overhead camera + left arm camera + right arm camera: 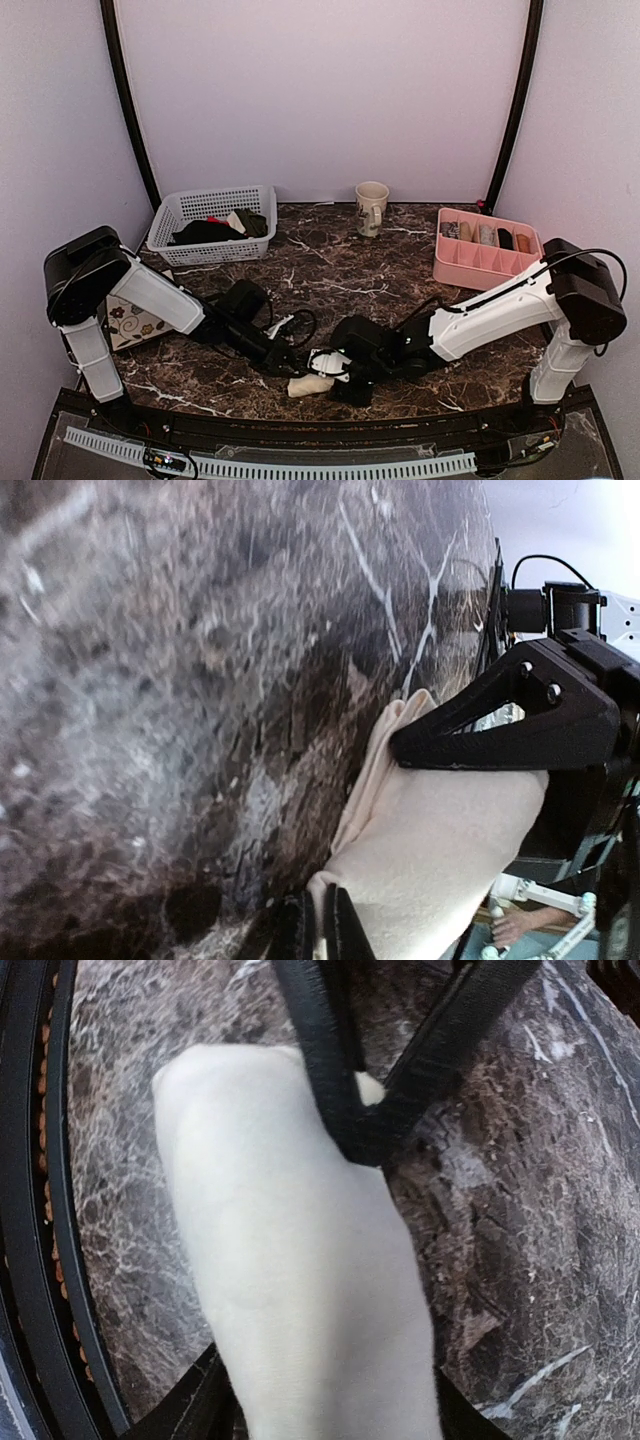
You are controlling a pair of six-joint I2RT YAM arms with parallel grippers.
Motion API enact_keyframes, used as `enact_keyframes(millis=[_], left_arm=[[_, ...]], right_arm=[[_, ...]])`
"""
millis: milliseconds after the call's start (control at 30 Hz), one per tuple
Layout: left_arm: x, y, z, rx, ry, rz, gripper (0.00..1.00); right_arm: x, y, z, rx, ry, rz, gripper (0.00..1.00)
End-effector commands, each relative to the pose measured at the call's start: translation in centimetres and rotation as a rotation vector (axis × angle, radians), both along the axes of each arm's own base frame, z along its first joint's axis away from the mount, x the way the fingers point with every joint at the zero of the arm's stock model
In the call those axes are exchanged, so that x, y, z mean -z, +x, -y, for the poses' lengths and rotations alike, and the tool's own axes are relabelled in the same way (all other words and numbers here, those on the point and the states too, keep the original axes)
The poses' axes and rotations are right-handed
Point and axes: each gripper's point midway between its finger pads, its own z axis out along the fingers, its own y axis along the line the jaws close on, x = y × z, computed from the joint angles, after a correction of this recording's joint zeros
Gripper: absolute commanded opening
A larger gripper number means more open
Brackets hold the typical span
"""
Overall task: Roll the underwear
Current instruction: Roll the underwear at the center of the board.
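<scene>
Top view: underwear, cream, a short roll lying on the dark marbled bench near its front edge, midway between the two arm bases. Left gripper comes in low from the left and right gripper low from the right; both meet at the roll, just behind it. Further back: white basket of dark garments at rear left, mug at rear centre, pink tray with compartments at rear right, floral tile at the left edge. Left wrist view: underwear fills the lower right; left gripper almost fully closed, a thin fold of cream cloth nipped between its tips; a black finger of the right gripper lies against the roll's upper side. Right wrist view: underwear runs lengthwise away from the camera. Right gripper's jaws stand at the roll's width, one on each flank, touching the cloth. Left gripper forms a closed V at the roll's far end, with cloth showing between its tips.
</scene>
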Motion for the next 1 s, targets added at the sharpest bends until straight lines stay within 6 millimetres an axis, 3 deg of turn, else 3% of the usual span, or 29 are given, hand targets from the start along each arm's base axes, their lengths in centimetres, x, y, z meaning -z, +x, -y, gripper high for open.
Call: enact_keyframes(millis=[0, 367, 600, 633, 700, 967], left_arm=[[2.7, -2.3, -1.8, 0.010, 0.131, -0.139, 0.00], [2.5, -1.9, -1.2, 0.034, 0.128, -0.139, 0.00], [2.6, -1.8, -0.9, 0.036, 0.126, -0.140, 0.00], [2.6, -1.8, -0.9, 0.035, 0.125, -0.140, 0.00], [2.6, -1.8, -0.9, 0.036, 0.124, -0.143, 0.00], [2.7, -1.7, -0.9, 0.035, 0.126, -0.144, 0.00]], right_arm=[[-0.6, -0.5, 0.2, -0.061, -0.069, 0.133, 0.53], [-2.0, 0.8, -0.5, -0.084, -0.113, 0.253, 0.61], [-2.0, -0.4, -1.9, -0.161, -0.099, 0.218, 0.62], [-1.9, -0.3, -2.0, -0.166, -0.107, 0.218, 0.70], [-1.8, -0.4, -2.3, -0.177, -0.112, 0.215, 0.75], [-2.0, -1.0, -3.9, -0.232, -0.124, 0.187, 0.66]])
